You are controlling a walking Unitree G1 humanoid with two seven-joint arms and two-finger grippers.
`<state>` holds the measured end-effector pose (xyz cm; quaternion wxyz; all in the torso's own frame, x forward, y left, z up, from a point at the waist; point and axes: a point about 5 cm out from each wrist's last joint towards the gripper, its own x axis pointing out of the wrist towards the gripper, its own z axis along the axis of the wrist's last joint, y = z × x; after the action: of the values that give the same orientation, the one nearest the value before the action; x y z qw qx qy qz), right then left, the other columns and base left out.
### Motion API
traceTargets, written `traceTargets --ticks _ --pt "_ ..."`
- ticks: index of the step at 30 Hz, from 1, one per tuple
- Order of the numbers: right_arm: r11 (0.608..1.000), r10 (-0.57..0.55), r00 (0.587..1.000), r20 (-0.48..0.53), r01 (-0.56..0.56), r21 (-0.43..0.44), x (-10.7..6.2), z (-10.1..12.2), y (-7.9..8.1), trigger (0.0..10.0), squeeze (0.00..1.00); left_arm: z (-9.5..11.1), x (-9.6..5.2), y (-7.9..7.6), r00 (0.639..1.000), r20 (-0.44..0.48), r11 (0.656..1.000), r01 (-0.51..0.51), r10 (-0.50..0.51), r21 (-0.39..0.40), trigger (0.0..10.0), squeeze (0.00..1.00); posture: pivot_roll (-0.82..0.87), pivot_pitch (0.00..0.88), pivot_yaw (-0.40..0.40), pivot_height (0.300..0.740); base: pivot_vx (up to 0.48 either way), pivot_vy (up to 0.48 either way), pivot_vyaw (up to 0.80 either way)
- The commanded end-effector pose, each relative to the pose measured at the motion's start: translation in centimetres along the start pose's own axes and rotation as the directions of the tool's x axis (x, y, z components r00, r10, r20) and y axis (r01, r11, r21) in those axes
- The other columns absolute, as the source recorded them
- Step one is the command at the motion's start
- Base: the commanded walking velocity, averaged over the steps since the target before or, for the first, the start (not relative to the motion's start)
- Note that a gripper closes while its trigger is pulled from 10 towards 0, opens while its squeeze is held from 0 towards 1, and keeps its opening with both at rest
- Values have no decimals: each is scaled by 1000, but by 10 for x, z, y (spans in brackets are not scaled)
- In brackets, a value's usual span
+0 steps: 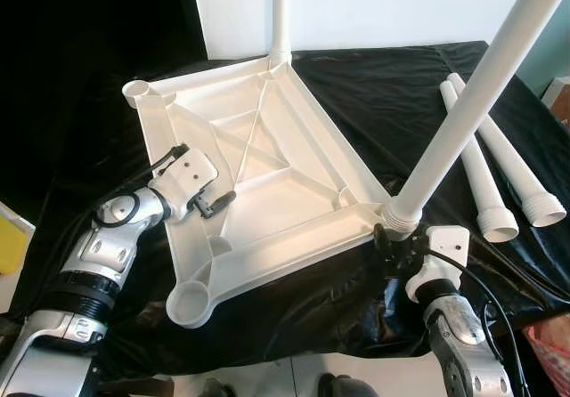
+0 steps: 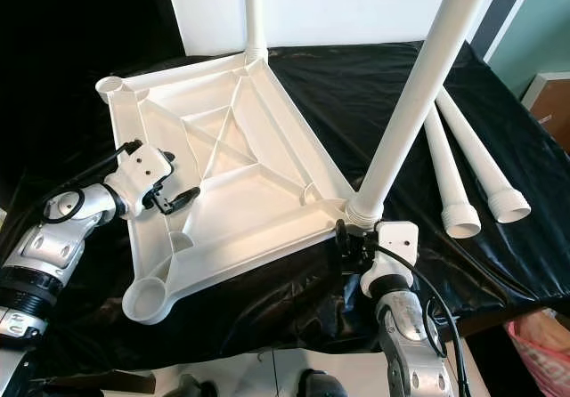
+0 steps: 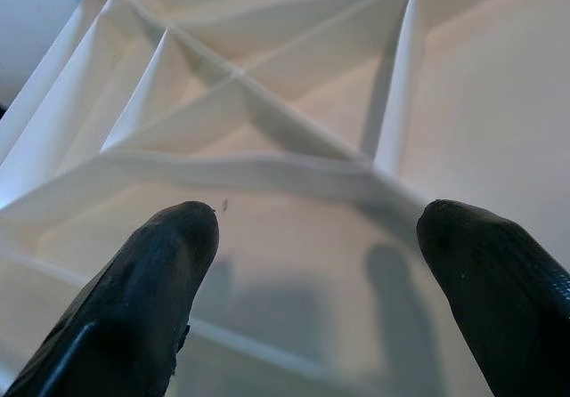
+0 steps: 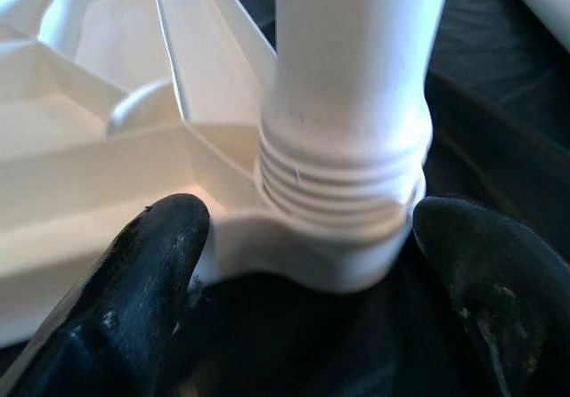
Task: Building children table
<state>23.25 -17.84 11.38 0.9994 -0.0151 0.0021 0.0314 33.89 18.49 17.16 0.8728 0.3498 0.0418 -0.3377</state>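
Observation:
A white plastic tabletop (image 1: 267,192) lies upside down on a black cloth. One white leg (image 1: 463,103) stands screwed into its near right corner, and another leg (image 1: 280,14) stands at the far corner. My right gripper (image 1: 392,241) is open, its fingers (image 4: 151,263) either side of the near leg's threaded base (image 4: 343,179). My left gripper (image 1: 214,203) hovers open just over the ribbed underside (image 3: 294,139) near the left edge, holding nothing. Two loose legs (image 1: 481,179) lie side by side on the cloth to the right.
Empty round sockets sit at the near left corner (image 1: 189,302) and the far left corner (image 1: 138,90). A white wall panel (image 1: 383,5) stands behind the table. The cloth's front edge drops off near my body. A yellow object (image 1: 9,237) is at the left, a pink basket (image 1: 552,352) at lower right.

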Motion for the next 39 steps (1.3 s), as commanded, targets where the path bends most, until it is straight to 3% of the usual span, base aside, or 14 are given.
traceTargets --ticks 1,14,17,20,22,23,24,26,28,33,36,37,38,39 --pt "1000 4 999 -46 -4 10 -4 -8 -1 10000 0 -8 -4 -2 999 -30 999 -40 41 21 10000 0 -107 140 20 740 0 0 0" --pt "1000 10 998 -62 -10 8 -3 -11 -2 10000 0 -15 -10 -26 994 -54 995 93 -90 42 10000 0 -108 131 21 740 0 0 0" --pt "1000 3 997 -80 -2 13 5 -16 -7 10000 0 -16 -22 -60 957 -52 957 287 -286 35 10000 0 -96 125 17 740 0 0 0" --pt "1000 3 997 -83 -2 13 8 -16 -8 10000 0 -14 -24 -65 947 -46 947 321 -319 30 10000 0 -96 125 17 740 0 0 0" --pt "999 35 995 -89 -34 15 22 -17 -7 10000 0 -4 -28 -89 889 6 888 458 -458 -46 10000 0 -86 124 14 740 0 0 0" --pt "999 35 995 -89 -34 15 22 -17 -7 10000 0 -4 -28 -89 889 6 888 458 -458 -46 10000 0 -86 124 14 740 0 0 0" --pt "998 61 994 -94 -59 23 29 -17 -5 10000 0 0 -30 -100 856 30 853 516 -515 -83 10000 0 -83 124 12 740 0 0 0" --pt "998 61 994 -94 -59 23 29 -17 -5 10000 0 0 -30 -100 856 30 853 516 -515 -83 10000 0 -83 124 12 740 0 0 0" --pt "995 98 991 -90 -96 26 39 -16 -1 10000 0 9 -29 -114 814 66 809 581 -577 -90 10000 0 -78 125 12 740 0 0 0" --pt "989 148 987 -58 -149 -10 59 -8 3 10000 0 27 -16 -122 822 123 824 564 -556 -42 10000 0 -77 124 18 740 0 0 0" --pt "989 144 988 -53 -145 -12 62 -7 2 10000 0 29 -12 -121 831 129 835 549 -541 -40 10000 0 -75 123 17 740 0 0 0" --pt "990 139 989 -46 -140 -17 65 -6 0 10000 0 33 -9 -118 845 141 851 524 -515 -32 10000 0 -76 124 16 740 0 0 0" --pt "994 107 994 -36 -108 -35 68 -4 -6 10000 0 40 1 -107 893 164 903 429 -419 -29 10000 0 -77 126 18 740 0 0 0" --pt "995 89 996 -30 -91 -39 69 -4 -9 10000 0 42 5 -102 912 172 923 383 -371 -40 10000 0 -77 126 18 740 0 0 0"
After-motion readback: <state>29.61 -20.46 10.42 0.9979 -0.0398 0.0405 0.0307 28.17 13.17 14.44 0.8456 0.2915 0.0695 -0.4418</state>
